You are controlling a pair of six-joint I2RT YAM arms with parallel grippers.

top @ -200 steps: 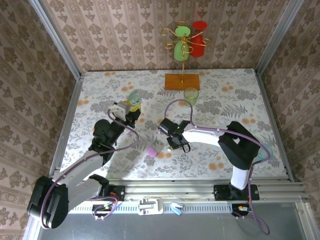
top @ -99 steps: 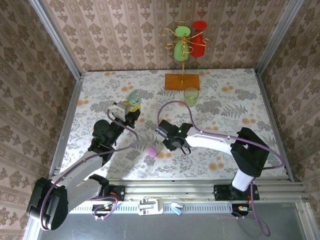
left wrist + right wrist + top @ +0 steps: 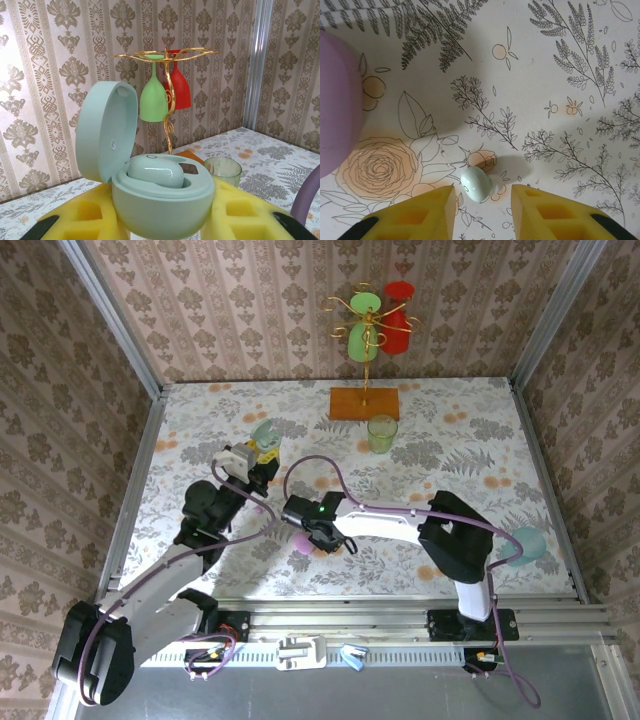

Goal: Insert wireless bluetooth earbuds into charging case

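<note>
Between the right arm's pads: tiny pale mint plastic earbud (image 3: 476, 184), loose on the floral-print tabletop (image 3: 560, 90), sitting in the gap and touching neither side. It's lined up for a pinch.
Right gripper (image 3: 482, 212): yellow foam pads (image 3: 425, 212) stand apart either side of the bud, low over the table, with nothing gripped yet. By my read it needs a gentle close, because a bud this smooth could skid out.
Lilac rounded case (image 3: 335, 100): on the table just left of the bud, close enough that the approach has to avoid nudging it.
Mint-green round charging case (image 3: 160, 200): lid (image 3: 107, 132) hinged back and mouth facing up, so a bud can go in from above. One pale bud-shaped piece (image 3: 155, 172) looks seated inside.
Left gripper (image 3: 162, 215): clamped on the case body with foam on both flanks, working as a steady stand.
Overhead: the held case and the loose bud are apart, with patterned table between, so a lift and carry is what's left.
Far end: gold wire rack (image 3: 375, 325) of green and red glasses and a green tumbler (image 3: 381, 430), well clear of the work.
</note>
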